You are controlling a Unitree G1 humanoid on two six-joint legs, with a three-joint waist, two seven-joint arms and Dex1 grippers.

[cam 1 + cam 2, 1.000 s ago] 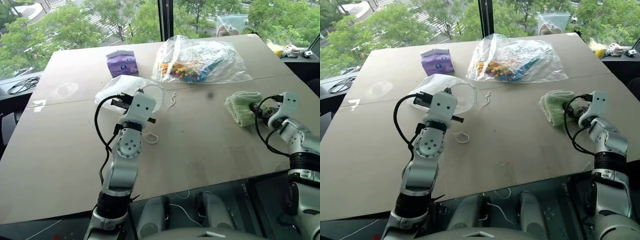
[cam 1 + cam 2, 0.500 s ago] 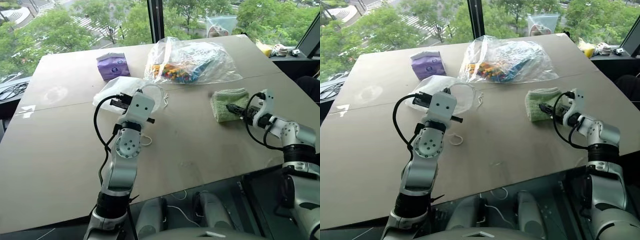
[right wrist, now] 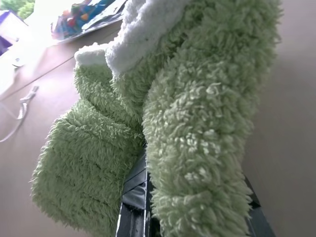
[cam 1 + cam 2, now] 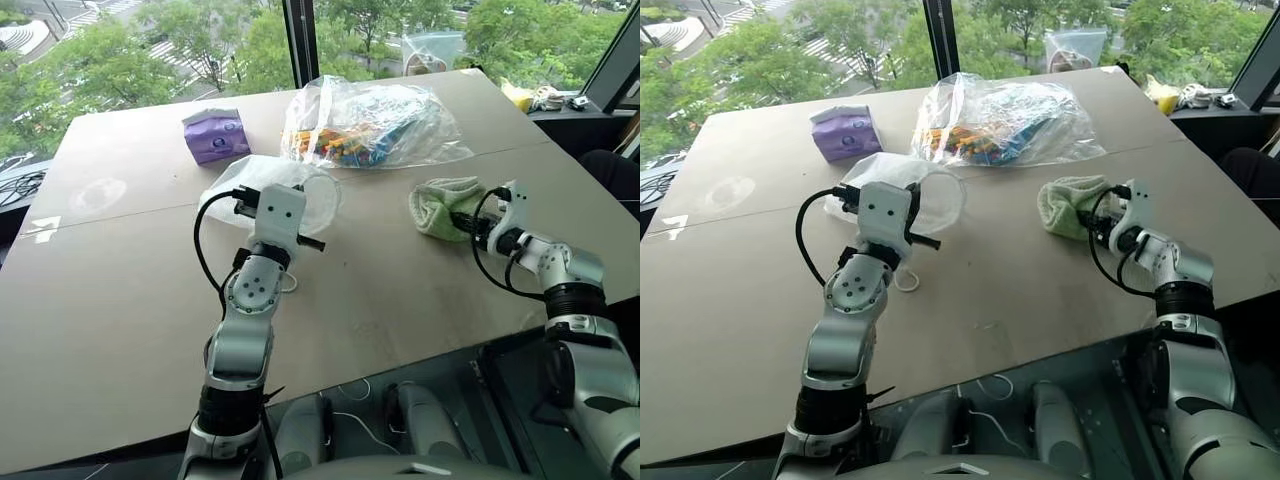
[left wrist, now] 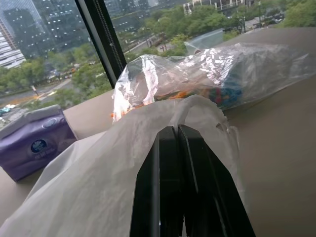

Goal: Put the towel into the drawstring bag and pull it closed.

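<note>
From the left eye view, the drawstring bag [image 4: 268, 183] lay on the table [image 4: 120, 300] in front of a purple packet [image 4: 214, 136] and a clear plastic bag of colourful sticks [image 4: 370, 125], with the left gripper [image 4: 246, 203] at its near edge. The towel [image 4: 441, 205] sat on the table's right side, the right gripper [image 4: 466, 224] pushed into its near edge. The left wrist view showed that gripper's fingers [image 5: 165, 197] pressed together, pinching the bag's white fabric [image 5: 94, 182]. The right wrist view showed the fluffy green towel [image 3: 192, 113] bunched over the right gripper's black fingers [image 3: 134, 203], which were clamped on a fold of it.
</note>
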